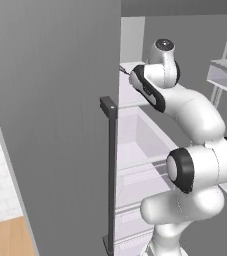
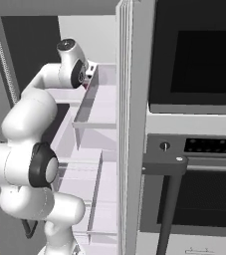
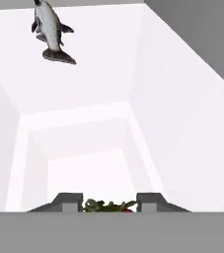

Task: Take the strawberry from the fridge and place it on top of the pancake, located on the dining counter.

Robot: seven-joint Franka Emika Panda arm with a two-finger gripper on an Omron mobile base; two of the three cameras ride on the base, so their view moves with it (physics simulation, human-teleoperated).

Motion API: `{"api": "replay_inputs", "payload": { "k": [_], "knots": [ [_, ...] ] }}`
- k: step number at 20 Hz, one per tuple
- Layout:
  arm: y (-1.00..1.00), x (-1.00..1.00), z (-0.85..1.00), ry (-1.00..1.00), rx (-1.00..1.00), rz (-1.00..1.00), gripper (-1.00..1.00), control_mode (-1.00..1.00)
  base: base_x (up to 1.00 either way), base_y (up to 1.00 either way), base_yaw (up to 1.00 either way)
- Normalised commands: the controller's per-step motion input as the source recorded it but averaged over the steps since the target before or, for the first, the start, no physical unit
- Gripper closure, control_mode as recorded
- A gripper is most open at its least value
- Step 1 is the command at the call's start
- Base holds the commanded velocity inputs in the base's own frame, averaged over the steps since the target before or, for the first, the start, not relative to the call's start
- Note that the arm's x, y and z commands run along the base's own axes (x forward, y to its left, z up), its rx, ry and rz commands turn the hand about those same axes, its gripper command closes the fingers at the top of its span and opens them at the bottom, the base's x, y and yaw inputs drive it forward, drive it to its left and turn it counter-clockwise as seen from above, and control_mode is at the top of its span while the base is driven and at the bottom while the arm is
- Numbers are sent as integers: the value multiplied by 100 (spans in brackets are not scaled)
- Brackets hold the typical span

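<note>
In the hand view the strawberry (image 3: 108,205) sits between my two dark fingertips (image 3: 70,200), with its green leaves and a sliver of red filling the gap. My gripper (image 3: 109,202) is shut on it, low over a white shelf inside the fridge (image 3: 84,94). In the right base view the arm reaches into the upper fridge compartment (image 2: 102,107), and the hand (image 2: 79,72) is by the shelf's front edge. In the left base view the hand is just right of the edge of the open grey fridge door (image 1: 50,125). The pancake and the dining counter are out of view.
A grey fish (image 3: 49,32) lies further back on the same white shelf. The open fridge door's dark bar handle (image 1: 111,170) stands left of the arm. A door shelf (image 1: 225,75) juts in on the right. The black-fronted wall oven (image 2: 199,124) stands right of the fridge.
</note>
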Motion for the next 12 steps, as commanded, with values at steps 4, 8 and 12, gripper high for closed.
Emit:
{"api": "replay_inputs", "payload": {
  "k": [4,8,12],
  "knots": [
    [0,-48,-17,-27,16,3,100,-100,0,0,0],
    [0,-79,12,-2,0,0,100,-100,0,0,0],
    [1,-100,39,-3,-1,0,100,-100,0,0,0]
  ]
}}
